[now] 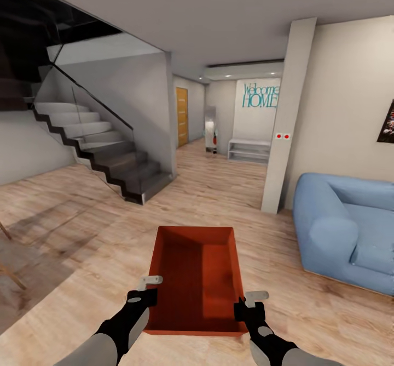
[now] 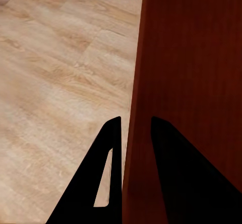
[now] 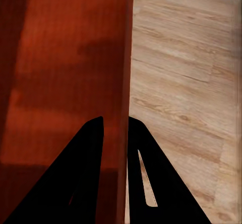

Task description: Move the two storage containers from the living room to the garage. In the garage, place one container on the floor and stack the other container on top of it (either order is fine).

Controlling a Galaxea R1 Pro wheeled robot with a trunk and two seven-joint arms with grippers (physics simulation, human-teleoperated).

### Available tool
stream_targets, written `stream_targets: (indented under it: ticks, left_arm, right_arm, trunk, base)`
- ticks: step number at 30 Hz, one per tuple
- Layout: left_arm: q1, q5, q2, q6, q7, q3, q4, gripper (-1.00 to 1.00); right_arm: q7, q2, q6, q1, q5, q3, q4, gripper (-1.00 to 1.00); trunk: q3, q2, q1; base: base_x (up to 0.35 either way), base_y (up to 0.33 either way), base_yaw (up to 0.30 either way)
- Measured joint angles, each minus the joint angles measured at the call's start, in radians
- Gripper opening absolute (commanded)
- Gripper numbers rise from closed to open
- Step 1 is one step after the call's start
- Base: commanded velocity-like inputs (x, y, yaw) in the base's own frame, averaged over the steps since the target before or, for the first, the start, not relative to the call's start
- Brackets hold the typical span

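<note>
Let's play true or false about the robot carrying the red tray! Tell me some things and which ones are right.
1. Both pincers hold the tray, one on each long side wall. True: the left pincer and the right pincer each have a wall between their fingers.
2. The tray is full of toys. False: it is empty inside.
3. A blue sofa stands on the robot's right. True.
4. The stairs are on the robot's right. False: they are on its left.
5. The floor here is grey concrete. False: it is light wood planks.
</note>
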Motion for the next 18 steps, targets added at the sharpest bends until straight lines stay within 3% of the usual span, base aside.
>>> stream_targets:
  ticks: [9,18]
  left_arm:
    - [0.000,0.000,0.000,0.000,0.000,0.000,0.000,-1.00]
    - [0.000,0.000,0.000,0.000,0.000,0.000,0.000,-1.00]
  right_arm:
    - [0.000,0.000,0.000,0.000,0.000,0.000,0.000,-1.00]
    - [0.000,0.000,0.000,0.000,0.001,-0.001,0.000,-1.00]
  trunk:
    - [0.005,0.000,0.000]
    - [0.005,0.000,0.000]
  base:
    - [0.321,0.000,-0.209]
    - [0.321,0.000,-0.024]
